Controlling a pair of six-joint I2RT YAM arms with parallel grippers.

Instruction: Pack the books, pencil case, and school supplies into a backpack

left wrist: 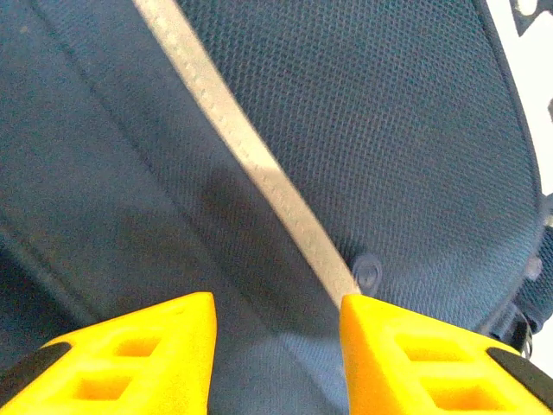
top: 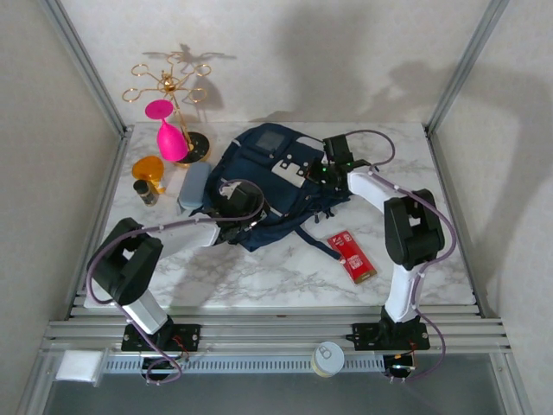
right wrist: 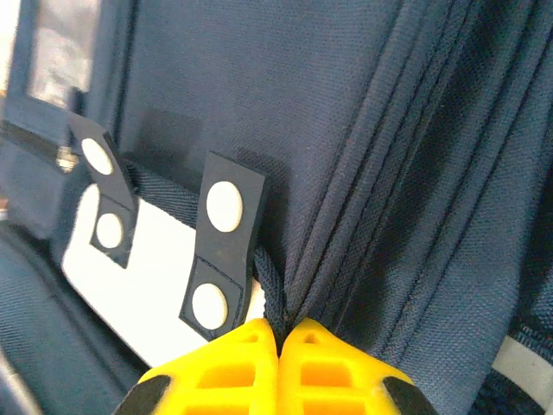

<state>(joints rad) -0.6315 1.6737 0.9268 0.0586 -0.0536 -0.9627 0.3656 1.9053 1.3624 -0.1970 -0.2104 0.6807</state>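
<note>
1. Backpack (top: pixel 268 173): it lies flat mid-table, with its long axis running from the near left to the far right. Both arms reach onto it.
2. Right gripper (top: pixel 327 171): it sits at the backpack's far right edge. In the right wrist view (right wrist: pixel 278 346) the jaws are clenched together. A ridge of navy fabric (right wrist: pixel 259 78) runs into the seam between them, so I judge they pinch the bag's edge just beside the white-studded buckle patches (right wrist: pixel 223 251).
3. Left gripper (top: pixel 235 212): it is over the bag's near left part. In the left wrist view (left wrist: pixel 276 346) the jaws stand released and well apart. Only mesh fabric (left wrist: pixel 389 130) and the pale grey trim (left wrist: pixel 251 164) lie below them; nothing is held.
4. Pencil case (top: pixel 193 185): it lies to the left of the left gripper, just beside the bag's left edge, with its long axis running roughly near to far. The left arm is clearly the nearer one. I judge the coming move to be a short sideways shift to the left, with the jaws set across the pouch's short axis.
5. Red pack (top: pixel 352 256): it lies on the table (top: pixel 259 277) near the right arm, apart from the bag, with its long axis on a diagonal. That one falls to the right arm once it lets go.
6. Room for moving: the dark bottle (top: pixel 147 192), the orange object (top: pixel 149 166) and the pink glass (top: pixel 170 138) crowd the pouch's left and far sides. The near side is open marble, so I would approach from there.
</note>
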